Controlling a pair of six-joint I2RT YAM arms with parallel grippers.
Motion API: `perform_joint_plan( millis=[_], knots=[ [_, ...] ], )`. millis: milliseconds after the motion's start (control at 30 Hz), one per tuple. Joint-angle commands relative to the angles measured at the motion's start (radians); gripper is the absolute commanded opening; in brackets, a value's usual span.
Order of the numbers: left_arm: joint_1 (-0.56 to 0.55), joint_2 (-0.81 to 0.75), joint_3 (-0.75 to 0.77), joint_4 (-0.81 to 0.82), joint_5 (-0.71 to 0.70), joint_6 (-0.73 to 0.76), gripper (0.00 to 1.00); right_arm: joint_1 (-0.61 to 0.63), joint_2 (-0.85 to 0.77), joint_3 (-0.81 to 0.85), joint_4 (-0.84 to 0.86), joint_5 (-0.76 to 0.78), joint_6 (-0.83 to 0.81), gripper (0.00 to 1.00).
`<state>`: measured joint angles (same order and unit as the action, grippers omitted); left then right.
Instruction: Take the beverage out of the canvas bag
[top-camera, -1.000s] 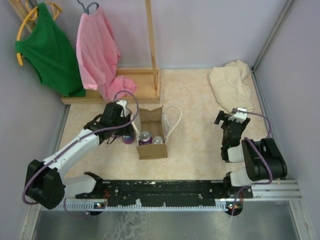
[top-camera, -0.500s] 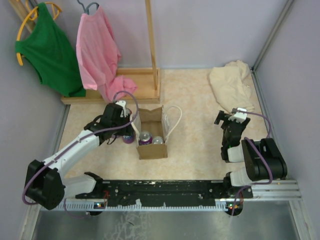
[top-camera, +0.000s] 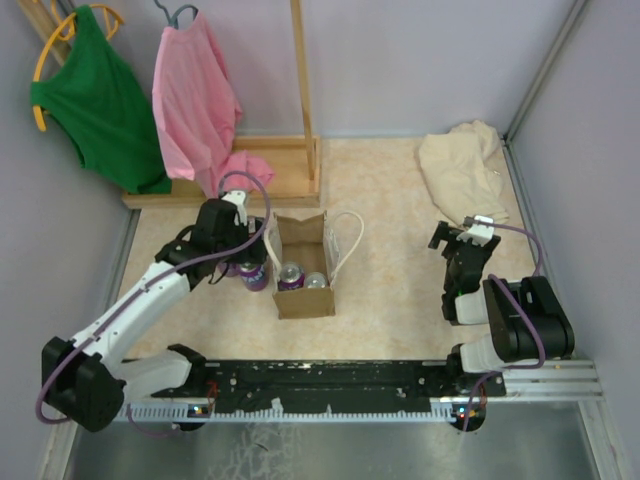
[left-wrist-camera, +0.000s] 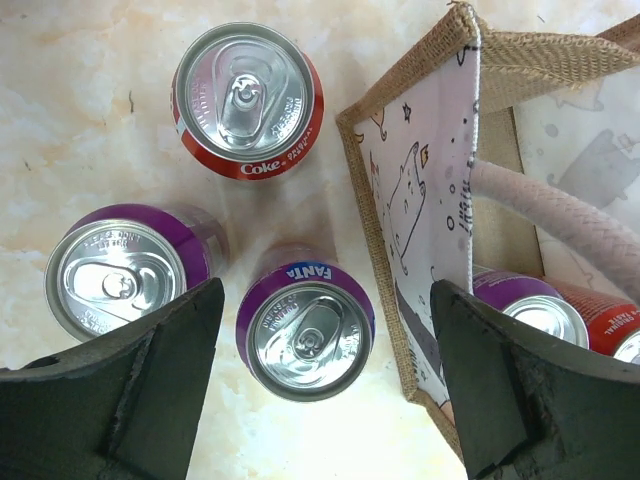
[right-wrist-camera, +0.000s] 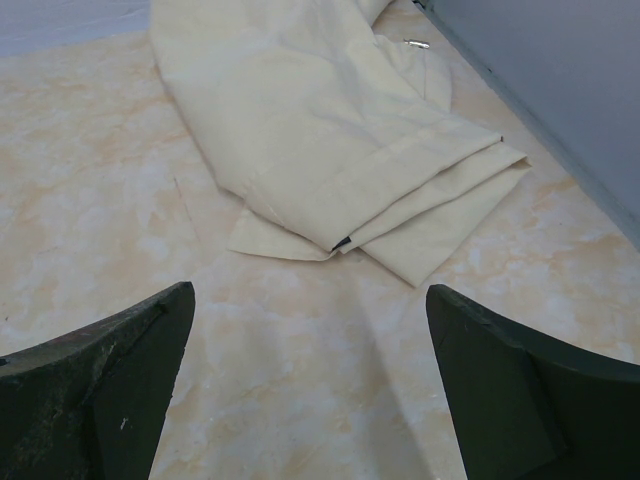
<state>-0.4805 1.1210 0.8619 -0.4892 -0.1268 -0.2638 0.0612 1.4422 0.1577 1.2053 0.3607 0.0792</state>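
The brown canvas bag (top-camera: 303, 268) stands open mid-floor, white loop handle (top-camera: 345, 240) on its right. Inside it are a purple can (top-camera: 290, 277) and a red can (top-camera: 316, 281); both show in the left wrist view, purple (left-wrist-camera: 530, 305) and red (left-wrist-camera: 610, 325), behind the bag's wall (left-wrist-camera: 420, 200). On the floor left of the bag stand a Coke can (left-wrist-camera: 248, 100), a purple can (left-wrist-camera: 120, 275) and a purple Fanta can (left-wrist-camera: 305, 335). My left gripper (left-wrist-camera: 322, 385) is open and empty above the Fanta can, also in the top view (top-camera: 225, 238). My right gripper (top-camera: 458, 240) is open and empty.
A folded cream cloth (top-camera: 465, 175) lies at the back right, ahead of the right gripper (right-wrist-camera: 310, 330) in its wrist view (right-wrist-camera: 320, 130). A wooden rack base (top-camera: 270, 170) holds a pink shirt (top-camera: 195, 100) and green shirt (top-camera: 95, 100) at the back left. Walls close both sides.
My left gripper has drawn up a little, still over the cans beside the bag. The right arm has not moved.
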Motion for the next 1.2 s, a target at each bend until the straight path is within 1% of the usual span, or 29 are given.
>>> perform_joint_plan(
  millis=[0, 133, 233, 333, 433, 500, 633, 700, 900, 1100, 1167],
  knots=[
    [0.000, -0.015, 0.008, 0.018, 0.022, -0.002, 0.89, -0.003, 0.003, 0.008, 0.041, 0.004, -0.011, 0.99],
    [0.000, -0.032, 0.032, -0.012, 0.034, -0.021, 0.91, -0.003, 0.003, 0.008, 0.041, 0.004, -0.011, 0.99],
    [-0.002, -0.078, 0.081, -0.022, 0.022, 0.000, 0.92, -0.003, 0.003, 0.008, 0.040, 0.003, -0.011, 0.99],
    [-0.002, -0.126, 0.166, -0.009, 0.013, 0.036, 0.94, -0.003, 0.003, 0.008, 0.041, 0.003, -0.011, 0.99],
    [-0.001, -0.134, 0.286, 0.003, 0.021, 0.078, 0.95, -0.003, 0.003, 0.008, 0.041, 0.003, -0.010, 0.99],
    [-0.002, -0.112, 0.371, 0.002, 0.058, 0.116, 0.95, -0.003, 0.003, 0.008, 0.041, 0.004, -0.010, 0.99],
    [-0.003, -0.025, 0.511, -0.037, 0.196, 0.202, 0.93, -0.003, 0.002, 0.008, 0.041, 0.003, -0.011, 0.99],
    [-0.017, 0.027, 0.548, -0.071, 0.262, 0.250, 0.92, -0.003, 0.003, 0.008, 0.041, 0.003, -0.011, 0.99],
    [-0.088, 0.183, 0.574, -0.174, 0.391, 0.360, 0.88, -0.002, 0.003, 0.008, 0.042, 0.003, -0.011, 0.99],
    [-0.102, 0.251, 0.526, -0.223, 0.465, 0.391, 0.89, -0.003, 0.003, 0.008, 0.041, 0.004, -0.011, 0.99],
    [-0.105, 0.262, 0.515, -0.247, 0.521, 0.401, 0.89, -0.004, 0.003, 0.008, 0.040, 0.004, -0.011, 0.99]
  ],
)
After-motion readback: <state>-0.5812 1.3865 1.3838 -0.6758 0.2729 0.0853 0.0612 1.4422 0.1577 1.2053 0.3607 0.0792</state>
